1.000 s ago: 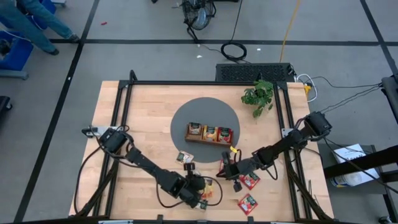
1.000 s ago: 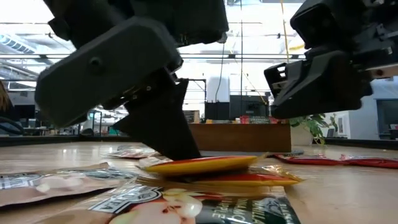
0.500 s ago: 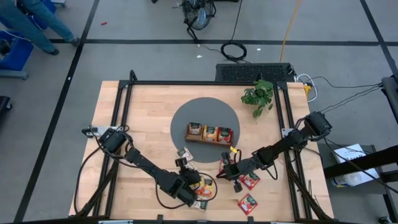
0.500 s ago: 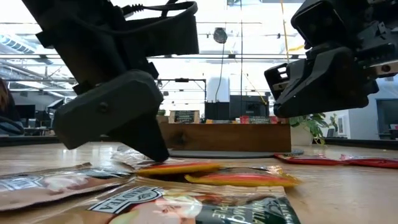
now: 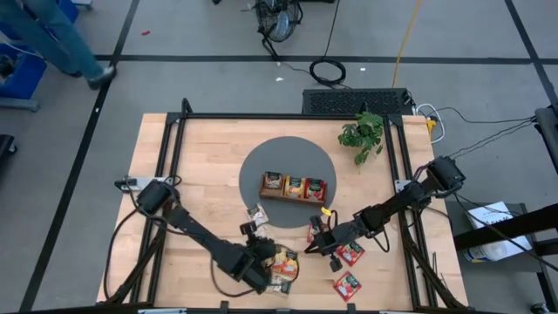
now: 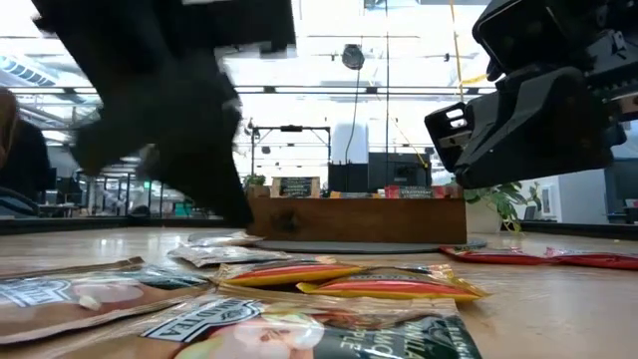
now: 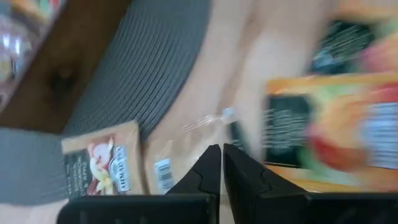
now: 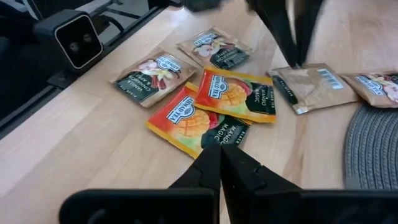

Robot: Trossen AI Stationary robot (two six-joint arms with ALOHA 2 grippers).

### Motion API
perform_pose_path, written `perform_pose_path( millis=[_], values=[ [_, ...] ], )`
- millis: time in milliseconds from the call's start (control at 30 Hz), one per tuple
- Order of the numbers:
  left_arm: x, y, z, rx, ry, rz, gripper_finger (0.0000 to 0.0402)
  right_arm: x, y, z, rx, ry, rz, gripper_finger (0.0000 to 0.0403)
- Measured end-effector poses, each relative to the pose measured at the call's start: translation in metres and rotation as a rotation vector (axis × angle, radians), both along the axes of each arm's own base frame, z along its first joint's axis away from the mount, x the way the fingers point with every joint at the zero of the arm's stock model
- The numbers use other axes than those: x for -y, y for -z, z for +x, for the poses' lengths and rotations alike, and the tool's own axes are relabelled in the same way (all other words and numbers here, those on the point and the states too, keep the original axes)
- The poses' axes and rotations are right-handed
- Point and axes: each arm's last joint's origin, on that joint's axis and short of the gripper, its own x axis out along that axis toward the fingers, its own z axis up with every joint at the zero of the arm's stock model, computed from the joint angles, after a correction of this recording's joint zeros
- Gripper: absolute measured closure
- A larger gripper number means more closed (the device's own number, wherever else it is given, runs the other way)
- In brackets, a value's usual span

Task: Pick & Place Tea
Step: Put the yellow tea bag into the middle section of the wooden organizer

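Light wooden table (image 5: 200, 166) inside a black frame, grey floor with dark tape lines around it; a person's legs (image 5: 61, 39) walk past the far left corner. Landmark: round grey mat (image 5: 288, 179) mid-table, holding a brown wooden tray (image 5: 295, 187) with three compartments, each already showing a packet. Green plant (image 5: 362, 133) sits off the mat's far right side. Low view looks across the boards to an open workshop with bright ceiling lights.

Tea: loose flat square packets lie on bare wood on the near side of the mat. Two orange mango packets (image 8: 214, 106) overlap each other, dark green labels showing. Two pale packets (image 8: 180, 65) with green labels lie beyond them toward the table's near edge. A brown packet (image 8: 311, 87), back side up with a barcode, lies just beside the mat rim; another pale one (image 7: 99, 165) overlaps the rim. Two red packets (image 5: 349, 269) lie nearer the right frame rail, well apart from the orange pair.

Left gripper (image 5: 255, 234) hangs near the mat's near edge over the brown packet, fingers clenched almost together with nothing between them. Right gripper (image 5: 312, 246) hovers just right of the orange pile, fingers clenched tight, holding nothing.

Bare wood is open left of the mat and along the far edge; near edge is crowded with packets and both arms.
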Motion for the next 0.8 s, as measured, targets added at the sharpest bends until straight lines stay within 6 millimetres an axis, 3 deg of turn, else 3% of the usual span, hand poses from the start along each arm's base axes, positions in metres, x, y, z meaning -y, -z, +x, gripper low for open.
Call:
perform_pose_path(
  millis=[167, 333, 800],
  values=[
    [0.027, -0.020, -0.001, 0.124, 0.154, -0.079, 0.0376, 0.004, -0.005, 0.007, 0.038, 0.044, 0.073, 0.0403],
    [0.045, -0.009, -0.002, 0.110, 0.262, -0.137, 0.0376, 0.011, -0.002, 0.027, 0.011, 0.065, 0.129, 0.0396],
    [0.021, 0.016, -0.003, 0.039, 0.091, -0.193, 0.0376, 0.045, 0.032, 0.055, -0.232, 0.148, 0.365, 0.0303]
  ],
)
